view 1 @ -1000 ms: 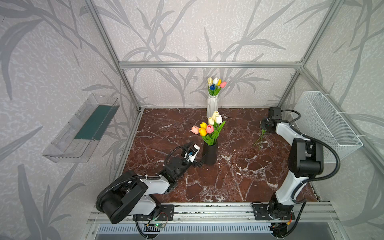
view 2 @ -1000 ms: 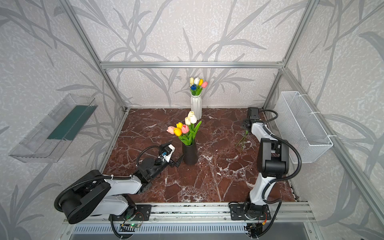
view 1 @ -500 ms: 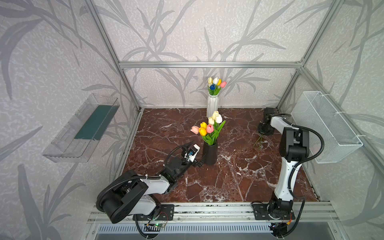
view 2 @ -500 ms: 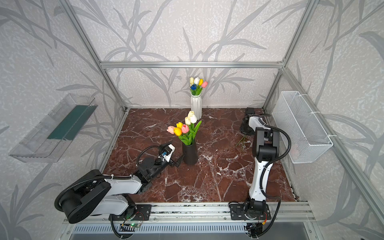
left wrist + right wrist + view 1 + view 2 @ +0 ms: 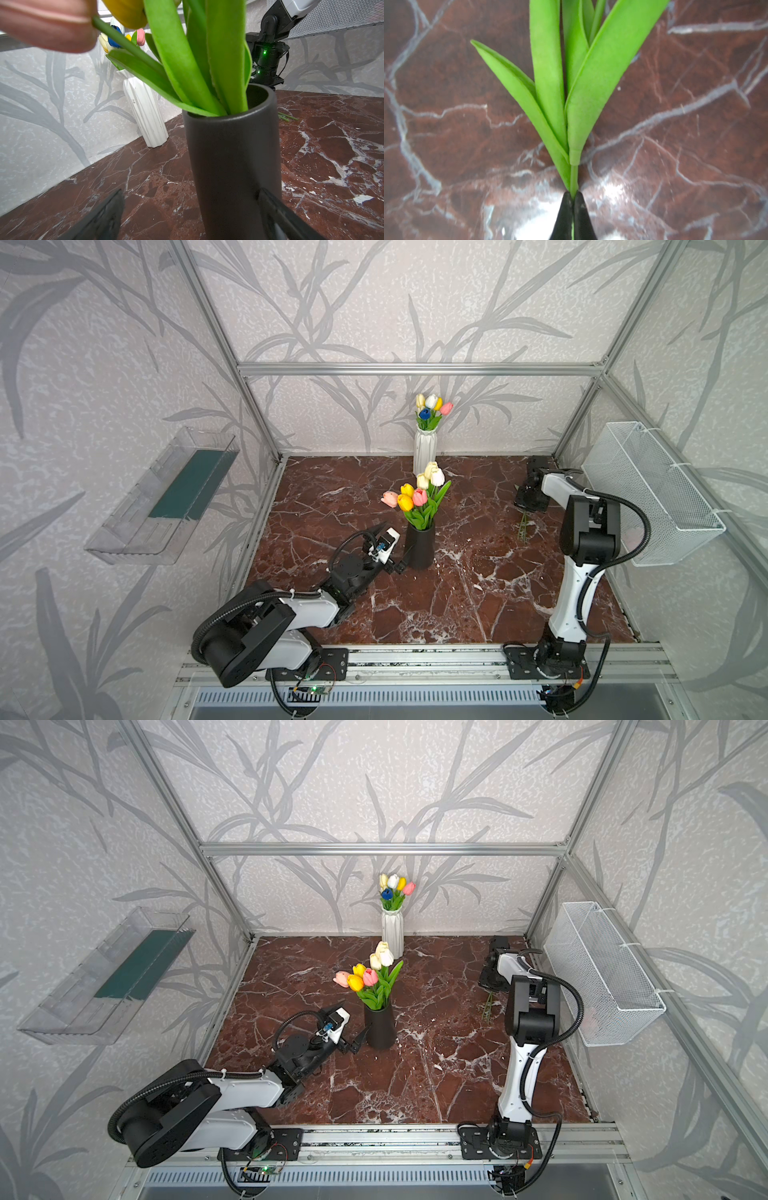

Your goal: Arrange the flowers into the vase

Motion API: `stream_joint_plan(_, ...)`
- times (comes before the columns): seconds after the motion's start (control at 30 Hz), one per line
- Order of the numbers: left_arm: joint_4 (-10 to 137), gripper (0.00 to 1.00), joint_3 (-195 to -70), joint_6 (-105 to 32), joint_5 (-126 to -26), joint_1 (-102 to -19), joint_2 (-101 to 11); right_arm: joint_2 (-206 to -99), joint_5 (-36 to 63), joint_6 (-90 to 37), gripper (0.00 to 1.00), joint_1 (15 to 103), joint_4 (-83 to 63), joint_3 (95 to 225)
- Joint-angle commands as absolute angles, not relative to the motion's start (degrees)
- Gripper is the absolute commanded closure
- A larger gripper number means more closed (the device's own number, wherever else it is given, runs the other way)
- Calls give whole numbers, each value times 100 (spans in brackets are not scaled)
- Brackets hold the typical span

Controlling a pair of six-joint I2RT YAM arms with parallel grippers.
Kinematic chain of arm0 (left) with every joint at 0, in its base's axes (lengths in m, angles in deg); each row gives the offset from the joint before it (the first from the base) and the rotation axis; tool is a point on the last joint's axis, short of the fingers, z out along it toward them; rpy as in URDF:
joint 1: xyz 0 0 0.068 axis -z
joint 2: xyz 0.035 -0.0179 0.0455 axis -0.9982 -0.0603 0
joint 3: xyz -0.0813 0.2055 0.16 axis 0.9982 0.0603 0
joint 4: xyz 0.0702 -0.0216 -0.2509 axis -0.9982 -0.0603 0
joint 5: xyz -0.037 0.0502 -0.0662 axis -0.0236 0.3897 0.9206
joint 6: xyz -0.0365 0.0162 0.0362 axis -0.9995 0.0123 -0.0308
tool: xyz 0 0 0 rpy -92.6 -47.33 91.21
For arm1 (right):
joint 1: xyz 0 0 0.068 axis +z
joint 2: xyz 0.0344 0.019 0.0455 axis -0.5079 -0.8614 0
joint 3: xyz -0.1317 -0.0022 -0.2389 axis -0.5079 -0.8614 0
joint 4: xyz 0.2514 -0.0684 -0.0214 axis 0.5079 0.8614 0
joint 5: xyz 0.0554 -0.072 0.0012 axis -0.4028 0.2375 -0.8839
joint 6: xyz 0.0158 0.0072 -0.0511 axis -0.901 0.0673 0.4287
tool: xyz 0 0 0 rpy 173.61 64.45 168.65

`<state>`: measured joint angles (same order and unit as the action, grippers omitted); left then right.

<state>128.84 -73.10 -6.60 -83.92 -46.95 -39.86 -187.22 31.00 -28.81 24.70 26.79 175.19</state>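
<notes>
A black vase (image 5: 420, 547) (image 5: 234, 158) stands mid-table with several flowers (image 5: 417, 493) in it: yellow, pink and cream tulips. My left gripper (image 5: 401, 566) (image 5: 190, 193) is open low at its base, and the vase sits between the fingers (image 5: 112, 209), nearer one of them. A white vase (image 5: 424, 448) at the back wall holds more tulips (image 5: 430, 408). At the back right, some flowers lie bunched on the marble, their stems (image 5: 523, 526) and leaves (image 5: 550, 83) showing and their heads out of view. My right gripper (image 5: 573, 195) (image 5: 525, 506) is shut on their stems.
A white wire basket (image 5: 648, 489) hangs on the right wall close to the right arm. A clear plastic shelf (image 5: 166, 497) hangs on the left wall. Aluminium frame posts stand at the back corners.
The right arm has folded down over the lying flowers, and its gripper has closed on the stems. The left arm and the vases have not moved.
</notes>
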Motion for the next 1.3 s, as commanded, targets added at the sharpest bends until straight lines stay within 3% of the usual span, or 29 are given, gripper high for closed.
stream_joint_plan(0.0, 12959, 1, -7330, -571, -8470, -4716, -3860, -17911, 3018, -2847, 100, 2684, 2814, 17297)
stream_joint_plan(0.33, 12817, 1, -7291, -601, -8504, -4715, -3702, -16120, 2377, -2493, 100, 4155, 1501, 15639)
stream_joint_plan(0.5, 12922, 0, -7361, -628, -8452, -4708, -3828, -16703, 1962, -2690, 94, 4687, 1822, 15928)
stream_joint_plan(0.57, 13108, 1, -7319, -670, -8457, -4716, -3887, -16905, 1793, -2783, 100, 4730, 1635, 15866)
stream_joint_plan(0.73, 12989, 1, -7274, -664, -8468, -4710, -3768, -17303, 1711, -2807, 100, 4731, 1366, 15845)
stream_joint_plan(0.83, 12800, 1, -7273, -659, -8503, -4711, -3659, -17457, 1704, -2780, 88, 4731, 1365, 15912)
stream_joint_plan(0.97, 12767, 1, -7293, -637, -8523, -4709, -3668, -17635, 1724, -2752, 98, 4731, 1315, 15954)
stream_joint_plan(1.03, 12824, 0, -7302, -637, -8524, -4714, -3725, -17733, 1701, -2757, 93, 4730, 1348, 16017)
stream_joint_plan(1.13, 12882, 1, -7315, -628, -8517, -4712, -3776, -17810, 1637, -2761, 100, 4722, 1293, 16031)
stream_joint_plan(1.17, 12883, 0, -7323, -621, -8529, -4709, -3793, -17842, 1614, -2766, 98, 4724, 1342, 16078)
stream_joint_plan(1.23, 12878, 1, -7325, -619, -8528, -4709, -3785, -17856, 1597, -2794, 82, 4731, 1442, 16132)
stream_joint_plan(1.27, 12873, 0, -7329, -619, -8521, -4716, -3787, -17848, 1621, -2812, 81, 4740, 1421, 16115)
